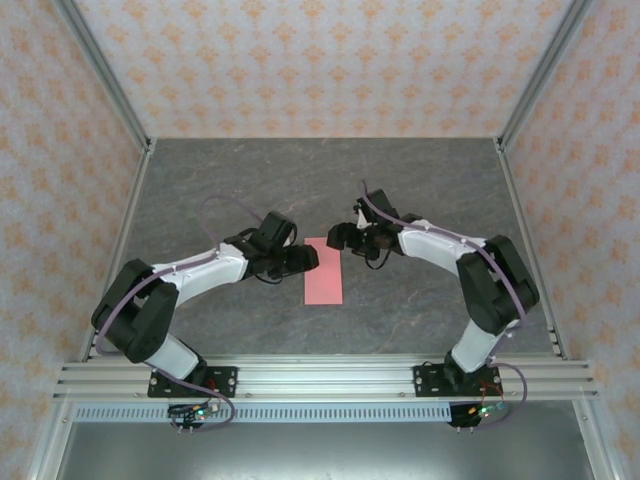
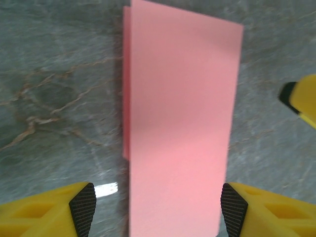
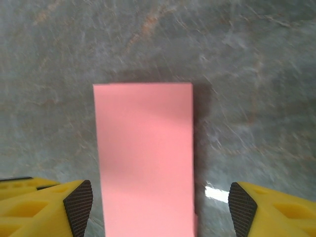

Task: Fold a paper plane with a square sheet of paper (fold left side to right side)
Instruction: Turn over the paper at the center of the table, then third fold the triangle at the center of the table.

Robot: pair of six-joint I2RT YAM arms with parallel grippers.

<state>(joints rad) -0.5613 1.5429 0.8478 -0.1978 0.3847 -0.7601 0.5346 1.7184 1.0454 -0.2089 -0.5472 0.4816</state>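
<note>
The square sheet of paper (image 1: 322, 272) lies flat on the grey table as a narrow salmon-pink rectangle, folded in half; a lower layer peeks out along one long edge (image 2: 125, 84). My left gripper (image 1: 305, 258) hovers at its upper left edge, jaws open, and the paper (image 2: 180, 123) runs between the fingertips (image 2: 83, 208) without touching them. My right gripper (image 1: 340, 236) is at the paper's far right corner, also open, straddling the paper (image 3: 143, 158) with space on both sides. A yellow finger of the right gripper (image 2: 302, 98) shows at the side of the left wrist view.
The grey marbled tabletop (image 1: 420, 190) is bordered by aluminium frame posts (image 1: 110, 90) and patterned walls. A metal rail (image 1: 330, 378) with both arm bases runs along the near edge.
</note>
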